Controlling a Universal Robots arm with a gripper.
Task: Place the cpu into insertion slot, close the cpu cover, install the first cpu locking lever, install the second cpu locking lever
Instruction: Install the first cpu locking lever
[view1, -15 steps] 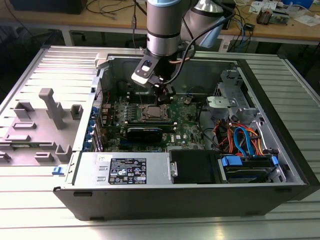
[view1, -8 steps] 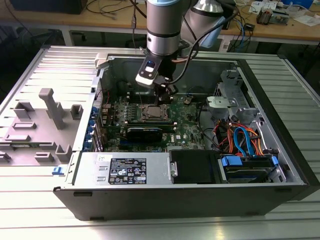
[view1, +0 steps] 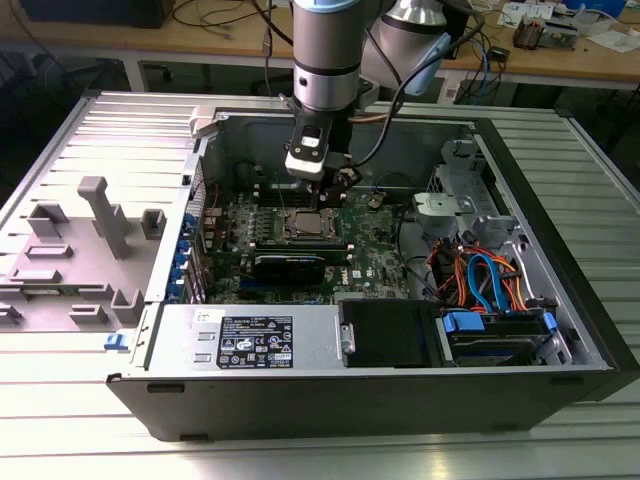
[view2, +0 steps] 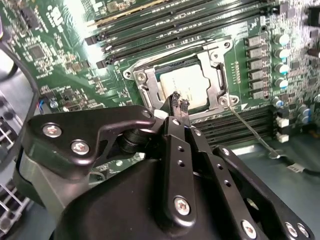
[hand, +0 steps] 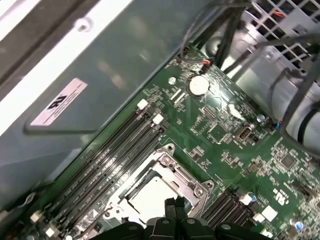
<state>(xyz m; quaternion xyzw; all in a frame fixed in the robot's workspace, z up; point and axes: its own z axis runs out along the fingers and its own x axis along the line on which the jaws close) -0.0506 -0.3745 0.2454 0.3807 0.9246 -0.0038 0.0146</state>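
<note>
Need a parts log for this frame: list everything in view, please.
computer case: one, black and grey, open, centre of the exterior view.
motherboard: one, green, inside the case.
cpu: one, silver, seated on the motherboard.
cpu cover: one, silver-grey, lying flat around the cpu.
memory slots: several, black, beside the cpu cover.
coin battery: one, silver, on the motherboard.
cables: several, orange and blue, exterior view's right.
power supply: one, silver, in the case, nearest the exterior camera.
gripper: one, black, shut, over the cpu's edge.
</note>
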